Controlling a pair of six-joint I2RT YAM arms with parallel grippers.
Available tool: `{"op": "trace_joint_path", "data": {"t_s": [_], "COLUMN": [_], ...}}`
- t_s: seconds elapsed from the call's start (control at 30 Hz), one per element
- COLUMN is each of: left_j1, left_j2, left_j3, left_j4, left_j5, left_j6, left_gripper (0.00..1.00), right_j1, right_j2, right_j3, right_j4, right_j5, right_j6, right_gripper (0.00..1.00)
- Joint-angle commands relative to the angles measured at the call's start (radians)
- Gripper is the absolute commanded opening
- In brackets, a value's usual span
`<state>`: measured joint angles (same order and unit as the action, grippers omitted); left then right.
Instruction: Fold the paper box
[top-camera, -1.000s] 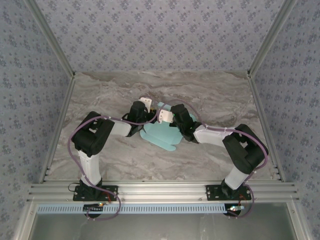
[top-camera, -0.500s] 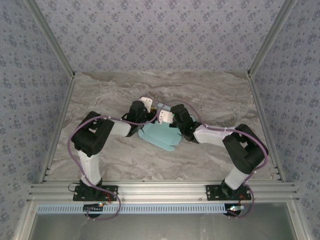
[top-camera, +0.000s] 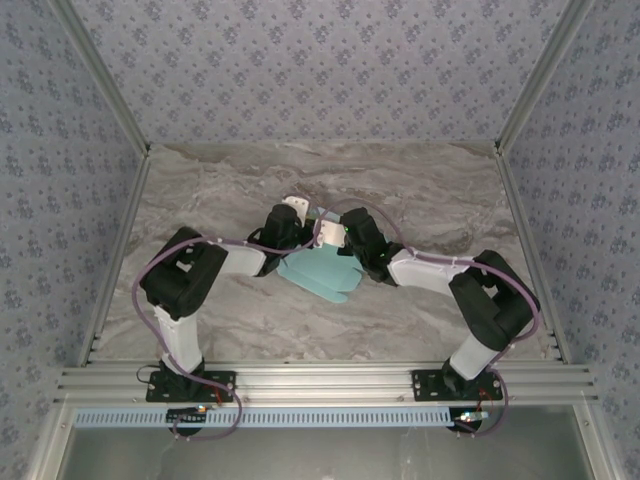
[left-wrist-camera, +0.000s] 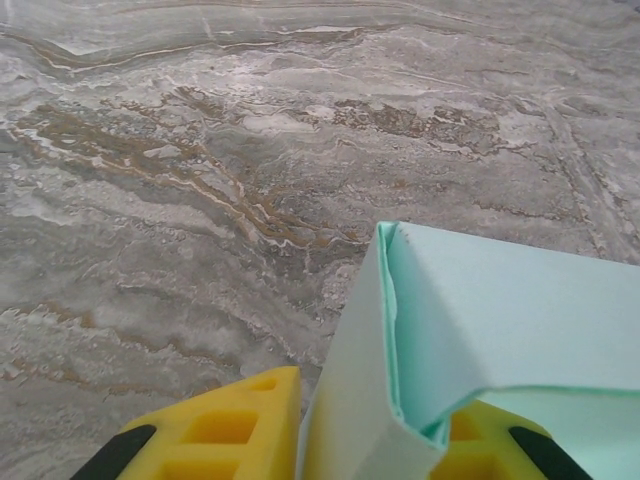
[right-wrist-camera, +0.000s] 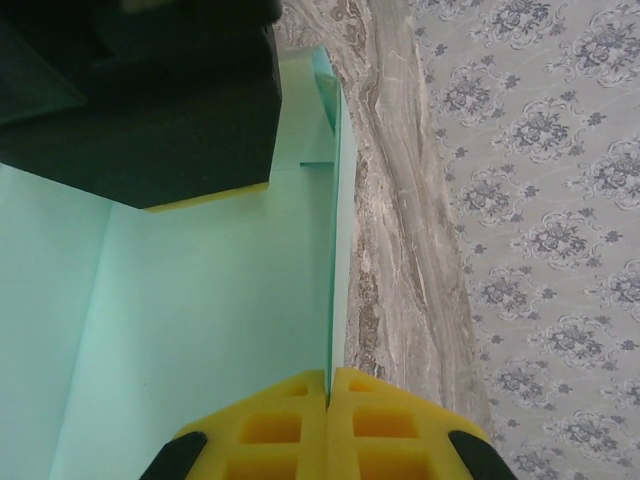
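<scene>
A grey-veined marble table (top-camera: 420, 190) carries the pale cyan paper box (top-camera: 318, 272) near its middle.

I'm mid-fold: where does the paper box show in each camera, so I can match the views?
Top external: the paper box lies mid-table, between the two arms.
Left wrist: lower right, a folded corner between the fingers of the left end effector.
Right wrist: left and centre, its upright edge pinched by the right end effector.
Shared landmark: the grey marbled table under it.
</scene>
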<state>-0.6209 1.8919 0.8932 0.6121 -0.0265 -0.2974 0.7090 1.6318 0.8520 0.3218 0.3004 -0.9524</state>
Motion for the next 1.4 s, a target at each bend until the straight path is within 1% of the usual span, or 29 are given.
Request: {"op": "trace_joint_path", "data": {"t_s": [0.0,0.37,0.53,0.6,0.63,0.73,0.83,0.93,1.07,1.2,1.37], "left_j1": [0.037,-0.007,-0.014,-0.014,-0.013,0.0,0.013,0.017,0.021,0.022,0.021], "left_j2": [-0.03,-0.031,-0.025,-0.028,-0.031,-0.034,-0.034,-0.045,-0.072,-0.084,-0.097], "left_j3": [0.027,0.06,0.078,0.066,0.056,0.043,0.042,0.035,0.025,0.014,-0.014], "left_j4": [-0.056,-0.12,-0.146,-0.12,-0.101,-0.074,-0.082,-0.103,-0.142,-0.175,-0.172], "left_j5": [-0.285,-0.484,-0.504,-0.473,-0.441,-0.298,-0.185,-0.13,-0.091,-0.063,-0.012], "left_j6": [-0.032,0.014,0.028,0.045,0.047,0.058,0.064,0.071,0.094,0.104,0.088], "left_gripper": [0.21,0.15,0.13,0.13,0.14,0.23,0.32,0.4,0.49,0.56,0.62], "right_j1": [0.025,0.035,0.034,0.029,0.025,0.012,0.003,-0.005,-0.011,-0.014,-0.019], "right_j2": [-0.044,-0.042,-0.037,-0.037,-0.035,-0.033,-0.031,-0.03,-0.032,-0.03,-0.029], "right_j3": [-0.005,-0.001,0.002,0.005,0.005,0.011,0.018,0.027,0.029,0.028,0.029], "right_j4": [-0.145,-0.175,-0.171,-0.17,-0.168,-0.168,-0.171,-0.179,-0.181,-0.179,-0.179], "right_j5": [-0.071,-0.092,-0.087,-0.08,-0.076,-0.06,-0.05,-0.046,-0.045,-0.044,-0.044], "right_j6": [0.024,0.045,0.046,0.046,0.046,0.043,0.039,0.038,0.038,0.038,0.037], "right_gripper": [0.0,0.0,0.0,0.0,0.0,0.0,0.0,0.0,0.0,0.0,0.0]}}
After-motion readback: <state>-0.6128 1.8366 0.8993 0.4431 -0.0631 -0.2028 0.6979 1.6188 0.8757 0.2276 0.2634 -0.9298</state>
